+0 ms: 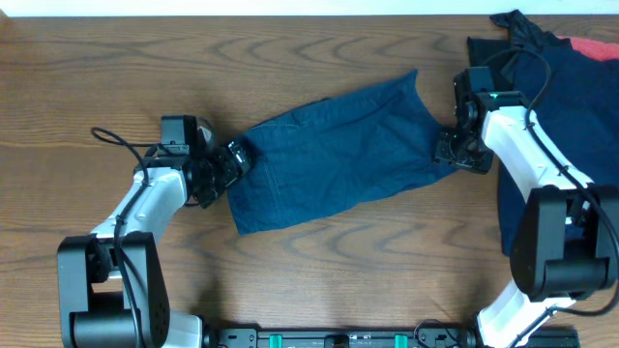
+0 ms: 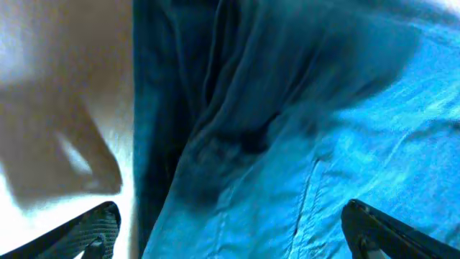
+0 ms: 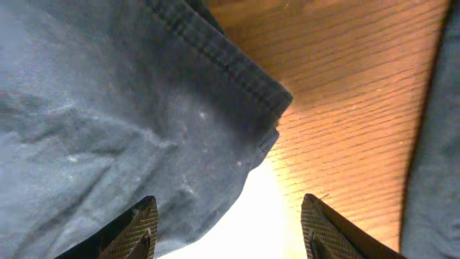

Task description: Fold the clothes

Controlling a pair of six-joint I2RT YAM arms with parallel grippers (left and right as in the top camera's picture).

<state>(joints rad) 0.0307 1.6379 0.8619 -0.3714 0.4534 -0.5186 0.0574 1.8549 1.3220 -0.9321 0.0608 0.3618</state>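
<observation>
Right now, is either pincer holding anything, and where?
Nothing is held: the left pincer and right pincer are open at opposite ends of the denim shorts.

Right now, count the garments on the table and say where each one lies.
4: blue shorts in the middle; navy piece, black piece and red piece piled at the right edge. More may be hidden underneath.

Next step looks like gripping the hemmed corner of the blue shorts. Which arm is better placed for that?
Right. The right gripper, open, sits at the right end of the shorts, and its wrist view shows the hemmed corner lying between its fingers. The left gripper, also open, is at the opposite end.
</observation>
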